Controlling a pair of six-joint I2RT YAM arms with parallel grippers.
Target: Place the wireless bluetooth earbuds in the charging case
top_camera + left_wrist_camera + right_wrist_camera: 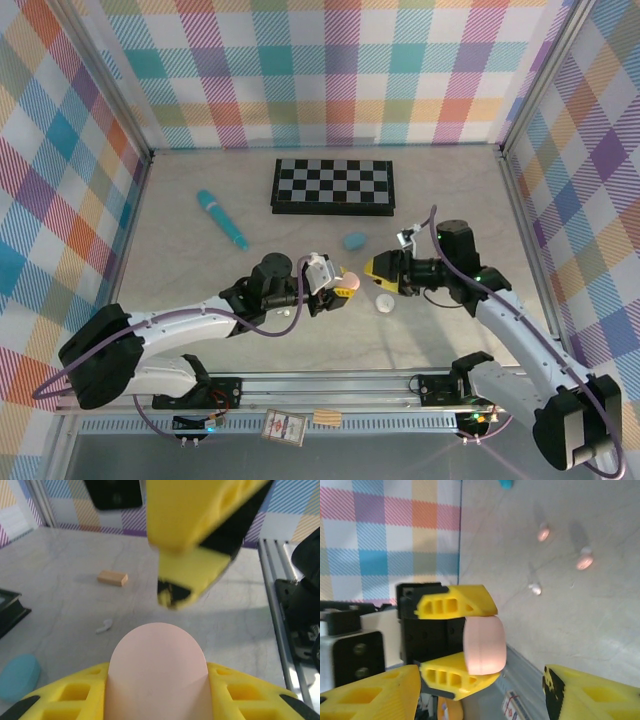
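Between plaid walls [340, 70], pale tabletop [190, 275], scattered earbuds [584, 561]

The left pincer [339, 285] holds a case [350, 279] over the counter [229, 359], the right pincer [374, 269] just to its right, a game board [334, 186] well behind them.

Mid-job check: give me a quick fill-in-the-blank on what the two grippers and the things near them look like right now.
The case in the left gripper is coloured ___. The right gripper faces it with jaws ___, holding nothing. The pale blue case lies between the grippers and the ___.
Missing words: pink; open; chessboard.
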